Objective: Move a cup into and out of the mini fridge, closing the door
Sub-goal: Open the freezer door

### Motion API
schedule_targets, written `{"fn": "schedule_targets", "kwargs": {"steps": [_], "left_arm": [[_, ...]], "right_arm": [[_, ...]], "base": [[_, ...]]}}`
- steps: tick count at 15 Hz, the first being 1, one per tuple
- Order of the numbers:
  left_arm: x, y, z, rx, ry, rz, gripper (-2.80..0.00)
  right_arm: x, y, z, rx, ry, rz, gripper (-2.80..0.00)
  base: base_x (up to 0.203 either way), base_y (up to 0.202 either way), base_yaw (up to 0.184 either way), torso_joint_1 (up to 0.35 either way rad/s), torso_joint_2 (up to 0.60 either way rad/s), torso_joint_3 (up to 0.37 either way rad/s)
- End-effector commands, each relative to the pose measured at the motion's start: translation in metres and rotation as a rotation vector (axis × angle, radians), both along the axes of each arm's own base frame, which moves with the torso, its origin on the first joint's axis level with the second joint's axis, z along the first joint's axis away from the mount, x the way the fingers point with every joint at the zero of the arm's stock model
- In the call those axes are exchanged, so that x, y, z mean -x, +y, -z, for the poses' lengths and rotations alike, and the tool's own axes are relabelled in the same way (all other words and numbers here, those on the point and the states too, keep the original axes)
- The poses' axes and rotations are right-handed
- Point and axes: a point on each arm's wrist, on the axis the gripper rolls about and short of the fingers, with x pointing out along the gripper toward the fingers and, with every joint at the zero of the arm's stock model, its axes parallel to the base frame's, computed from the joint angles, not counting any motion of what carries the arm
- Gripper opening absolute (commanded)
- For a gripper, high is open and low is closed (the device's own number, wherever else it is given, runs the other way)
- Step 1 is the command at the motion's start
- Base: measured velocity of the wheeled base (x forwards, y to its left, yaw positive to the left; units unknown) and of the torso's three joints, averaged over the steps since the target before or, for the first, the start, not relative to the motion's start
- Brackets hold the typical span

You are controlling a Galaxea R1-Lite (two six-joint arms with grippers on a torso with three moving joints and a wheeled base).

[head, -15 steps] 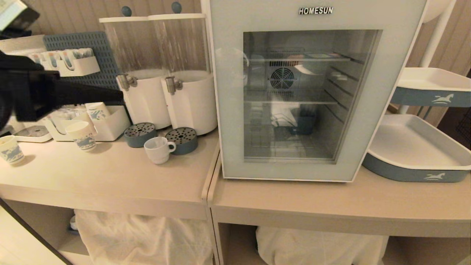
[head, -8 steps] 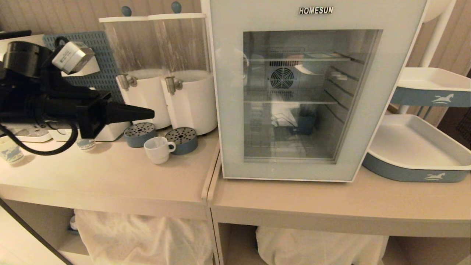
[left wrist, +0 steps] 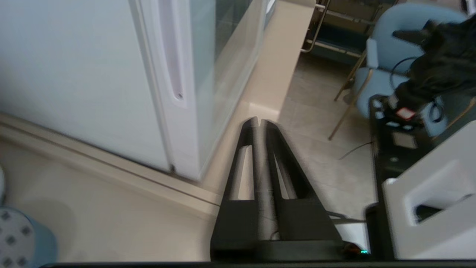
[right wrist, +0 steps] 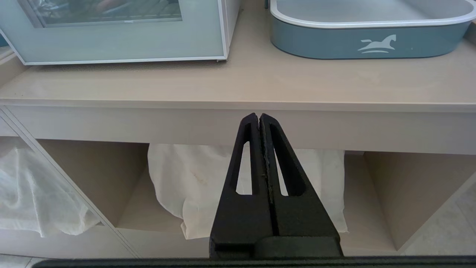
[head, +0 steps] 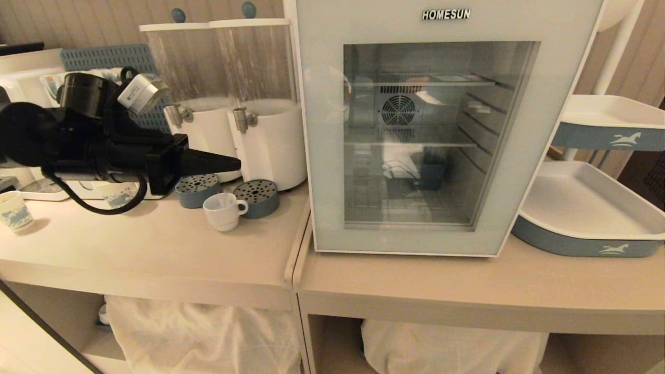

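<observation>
The white cup (head: 223,210) stands on the left counter, its handle toward the mini fridge (head: 446,23). The fridge's glass door (head: 327,156) is shut, and wire shelves show behind the window. My left gripper (head: 236,164) hangs level above and a little behind the cup, pointing at the fridge, fingers shut on nothing. In the left wrist view the left gripper (left wrist: 259,121) points past the door's edge (left wrist: 208,74) with its handle recess (left wrist: 173,63). My right gripper (right wrist: 259,116), shut and empty, is parked low in front of the counter edge.
Two white drink dispensers (head: 265,140) with blue drip trays (head: 196,188) stand behind the cup. Paper cups (head: 11,210) sit at the far left. Blue-and-white trays (head: 582,208) stand right of the fridge. White cloth (head: 208,332) fills the shelves below.
My left arm has swung in from the left edge toward the fridge, and its tip now sits above the cup. The cup and the door have not moved.
</observation>
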Motion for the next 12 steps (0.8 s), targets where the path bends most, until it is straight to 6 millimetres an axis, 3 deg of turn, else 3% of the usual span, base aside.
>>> {"fn": "schedule_targets", "kwargs": {"steps": [1,7,12], "left_arm": [[-0.010,-0.005,0.007,0.003,-0.009,0.020,0.00],[-0.027,-0.025,0.017,0.006,-0.005,0.078,0.00],[-0.042,-0.029,0.021,0.009,-0.058,0.083,0.00]], "right_arm": [[0.000,0.000,0.000,-0.001,0.000,0.000,-2.80],[0.000,0.000,0.000,0.000,-0.001,0.000,-2.80],[0.000,0.000,0.000,0.000,-0.001,0.000,-2.80]], "base": [[0.000,0.000,0.000,0.000,0.00,0.000],[0.000,0.000,0.000,0.000,0.00,0.000],[0.000,0.000,0.000,0.000,0.00,0.000]]}}
